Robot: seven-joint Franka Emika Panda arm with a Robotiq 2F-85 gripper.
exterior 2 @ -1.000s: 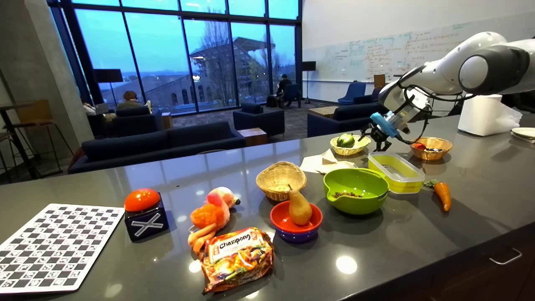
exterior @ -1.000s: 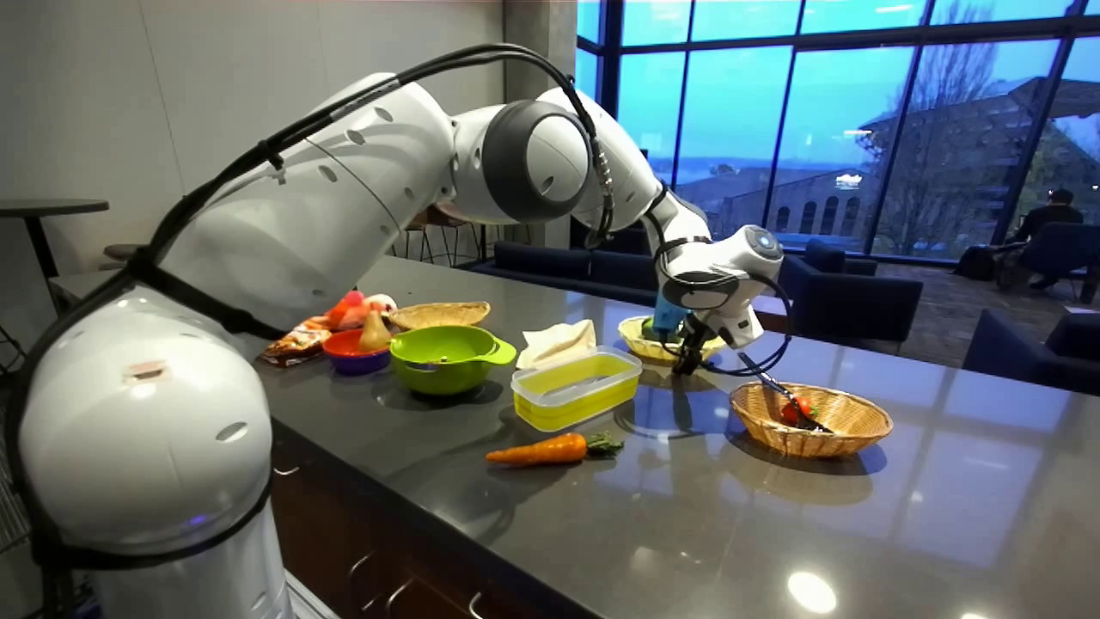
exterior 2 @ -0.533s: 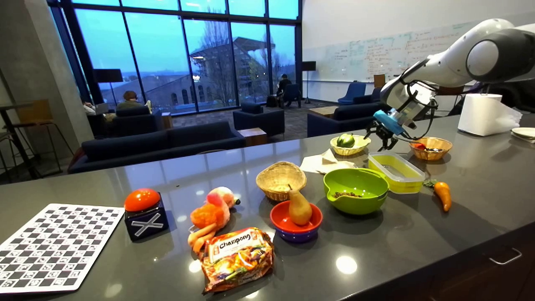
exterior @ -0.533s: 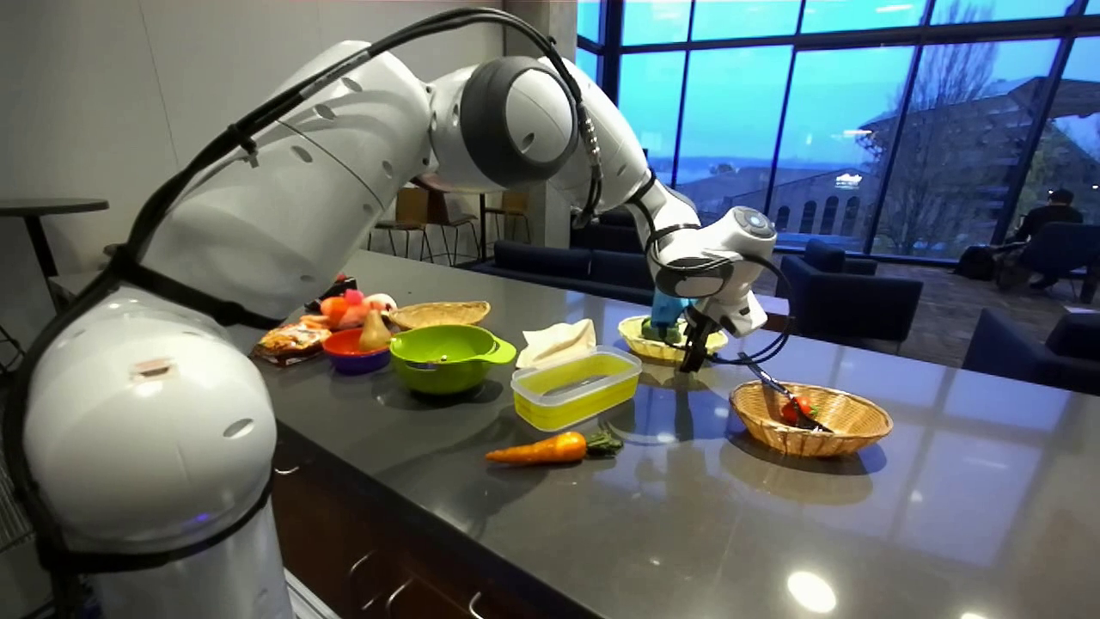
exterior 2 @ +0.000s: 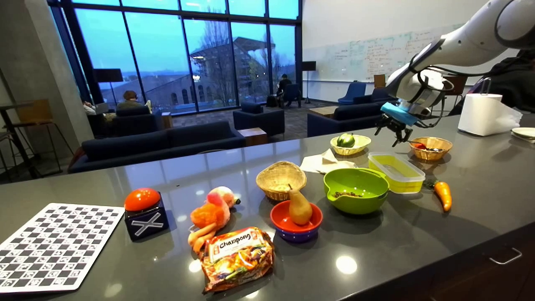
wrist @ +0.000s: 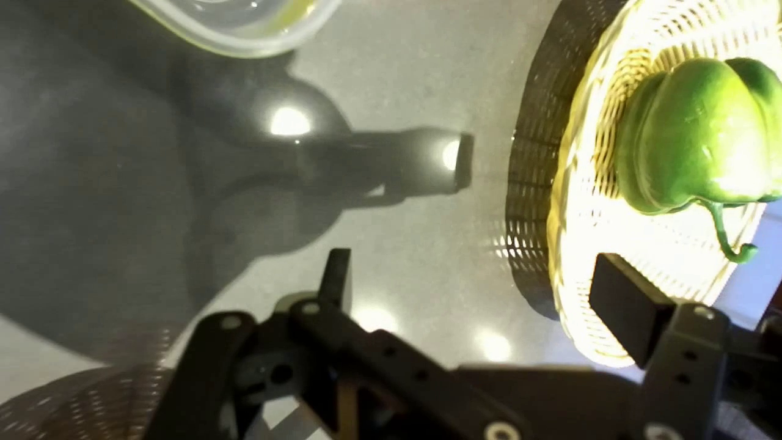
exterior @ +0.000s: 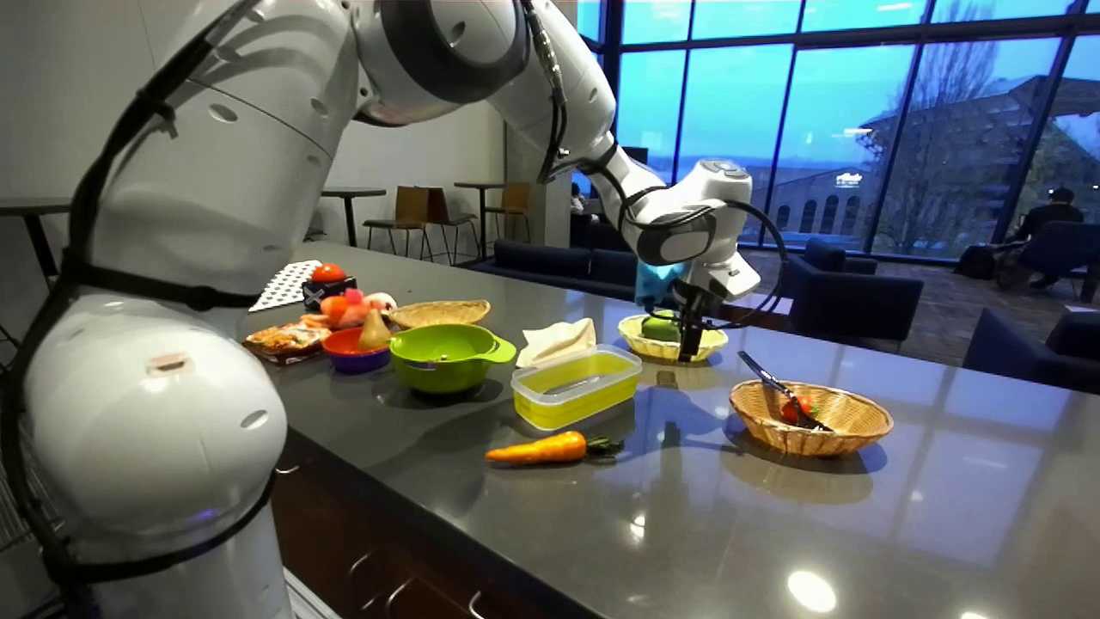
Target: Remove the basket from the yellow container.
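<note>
fingers (wrist: 626,311) are spread wide, w/ just bare desk (wrist: 415,244) showing btwn the tips in the wrist view. they hang above the desk, tips down, w/ a blue cover (exterior 2: 399,113) right over em. in the same view 1 tip overlaps the pale yellow basket (exterior 2: 350,151), but an exterior view shows a gap, so not touching afaict. that basket has a green pepper (exterior 2: 345,140) in it, on its side. if it's the task's basket (can't say 4 sure), it's standing on the desk, apart from the yellow container (exterior: 567,413).

the yellow container is upright nearby, pale rim round the top, yellow sides below; can't make out if anything's nested in there. carrot (exterior: 541,450) lies just beside it, beige napkin (exterior: 559,342) near another side, green bowl (exterior 2: 355,205) close by w/ brown bits (exterior 2: 347,195) inside.

brown basket (exterior: 799,440) is near the fingers too, holding smth red (exterior: 792,411) + a dark utensil (exterior: 760,371) leaning on the rim.

further out on the desk: tan basket (exterior 2: 280,190), pear (exterior 2: 301,208) standing in a red bowl (exterior 2: 279,217) w/ a purple bowl (exterior 2: 296,236) under it, then a plush toy (exterior 2: 215,209), a noodle pack (exterior 2: 238,259) that says champong, a box (exterior 2: 146,223) w/ a big red button (exterior 2: 142,200), n a checkered board (exterior 2: 62,246) at the far end. white paper roll (exterior 2: 480,115) is off the other way, past the brown basket.
</note>
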